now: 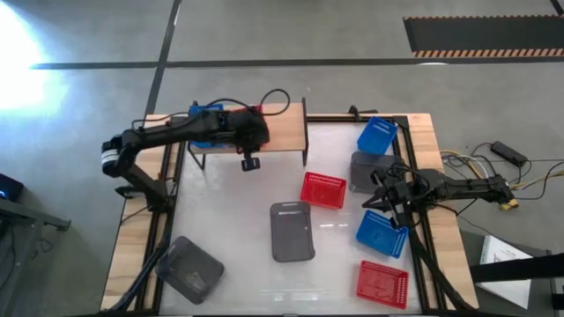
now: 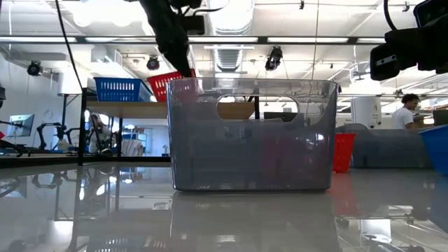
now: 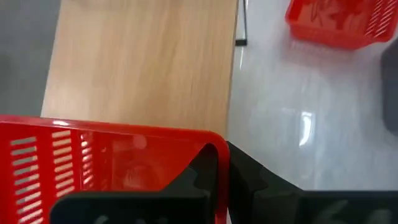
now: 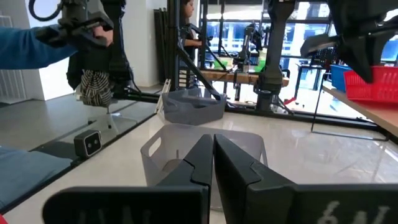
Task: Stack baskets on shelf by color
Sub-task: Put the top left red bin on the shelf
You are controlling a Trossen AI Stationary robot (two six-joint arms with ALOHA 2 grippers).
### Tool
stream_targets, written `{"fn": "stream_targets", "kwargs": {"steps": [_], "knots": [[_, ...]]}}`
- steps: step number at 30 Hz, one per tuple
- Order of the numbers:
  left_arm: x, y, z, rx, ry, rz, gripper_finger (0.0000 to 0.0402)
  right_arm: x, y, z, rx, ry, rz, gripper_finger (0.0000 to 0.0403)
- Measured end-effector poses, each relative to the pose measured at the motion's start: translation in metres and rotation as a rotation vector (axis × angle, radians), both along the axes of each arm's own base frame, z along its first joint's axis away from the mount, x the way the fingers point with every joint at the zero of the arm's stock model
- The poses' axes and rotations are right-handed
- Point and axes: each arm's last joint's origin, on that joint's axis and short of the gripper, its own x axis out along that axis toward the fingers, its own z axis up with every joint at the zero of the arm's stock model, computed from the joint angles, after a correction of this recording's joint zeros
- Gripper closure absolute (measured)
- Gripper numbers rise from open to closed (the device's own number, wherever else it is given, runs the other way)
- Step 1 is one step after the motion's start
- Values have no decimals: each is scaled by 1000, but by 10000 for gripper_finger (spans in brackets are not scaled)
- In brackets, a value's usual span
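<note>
Three red baskets, three blue, three grey

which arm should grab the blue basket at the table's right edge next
Right. The right gripper hangs just above that blue basket, fingers shut and empty. The left gripper is over the shelf, shut on a red basket.

Grey concrete floor crossed by dark seams; a black mat with hazard-striped edge is laid beyond. Ceiling strip lights and ducting are seen.
</note>
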Motion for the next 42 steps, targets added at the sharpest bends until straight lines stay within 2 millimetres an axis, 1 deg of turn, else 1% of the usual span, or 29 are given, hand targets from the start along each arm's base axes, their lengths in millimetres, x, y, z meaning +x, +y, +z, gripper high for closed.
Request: {"fn": "stream_targets", "kwargs": {"steps": [6,19,22,28,32,38,42], "knots": [[1,3,-1,84,34,58,401,0,0,0,1,0,0,394],[-3,5,-4,88,71,51,400,0,0,0,0,0,0,394],[-3,5,-4,88,70,53,386,0,0,0,0,0,0,394],[-3,7,-3,100,77,44,336,0,0,0,0,0,0,394],[-3,7,-3,133,92,40,314,0,0,0,0,0,0,394],[-5,6,-1,140,96,47,306,0,0,0,1,0,0,394],[-13,2,8,134,77,59,305,0,0,0,1,0,0,394]]}}
